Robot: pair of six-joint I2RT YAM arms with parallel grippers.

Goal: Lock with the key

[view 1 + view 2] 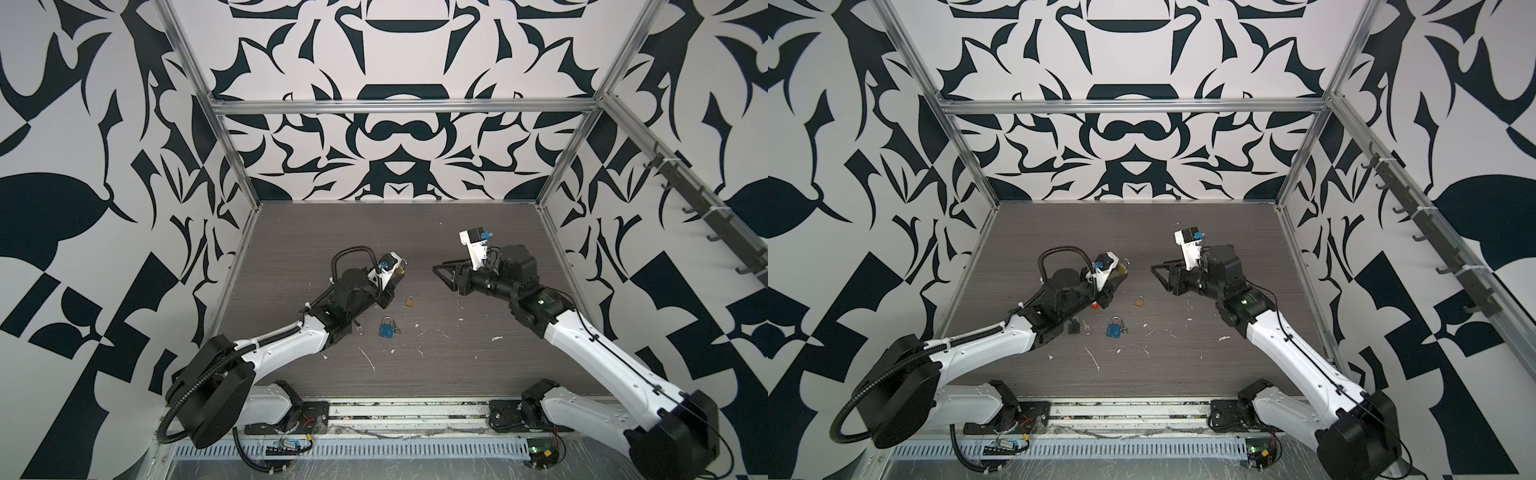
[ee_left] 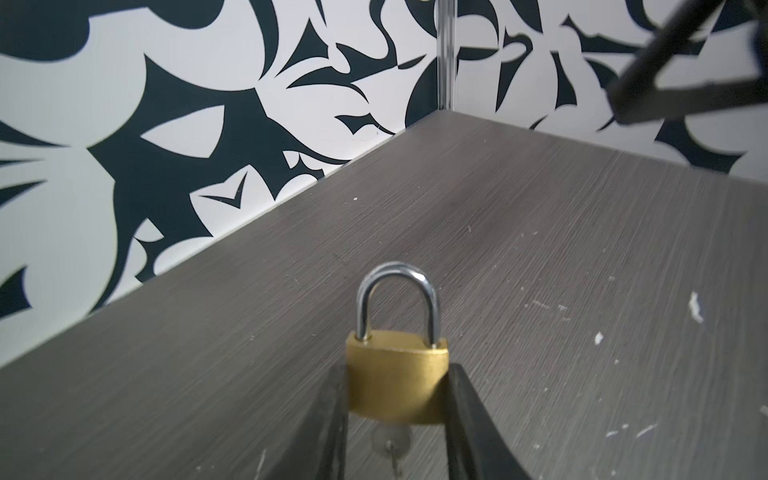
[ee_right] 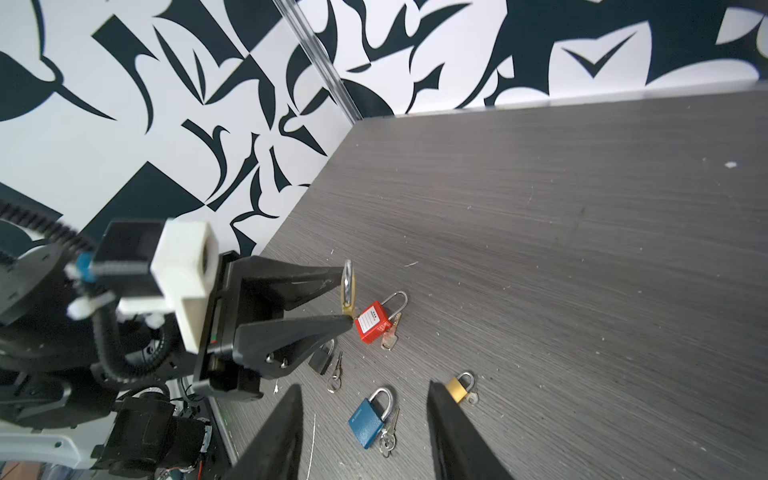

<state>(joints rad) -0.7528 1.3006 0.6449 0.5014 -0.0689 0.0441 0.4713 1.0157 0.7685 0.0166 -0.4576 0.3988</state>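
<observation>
Left gripper (image 2: 397,369) clenched on the brass padlock (image 2: 398,384), held off the table (image 2: 540,208); long axis along the fingers, shackle pointing outward, key (image 2: 392,442) wristward; right gripper (image 3: 363,386) released, empty; five padlocks: four lie loose, red (image 3: 373,323), black (image 3: 321,358), blue (image 3: 368,424), small brass (image 3: 457,388)

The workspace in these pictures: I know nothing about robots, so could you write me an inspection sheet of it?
Surface: grey wood-grain table, flat.
Job's things: brass padlock held above the table, shackle seated; key at its underside.
Clutter: blue padlock, red padlock, black padlock and smaller brass padlock lying on the table, keys by each; white flecks.
Grippers: left gripper shut on the brass padlock; right gripper open, empty, facing it, apart.
Cables: black ribbed hose on the left arm; loose wires at the front rail.
Surroundings: black-and-white patterned walls, aluminium frame, hook rail.
</observation>
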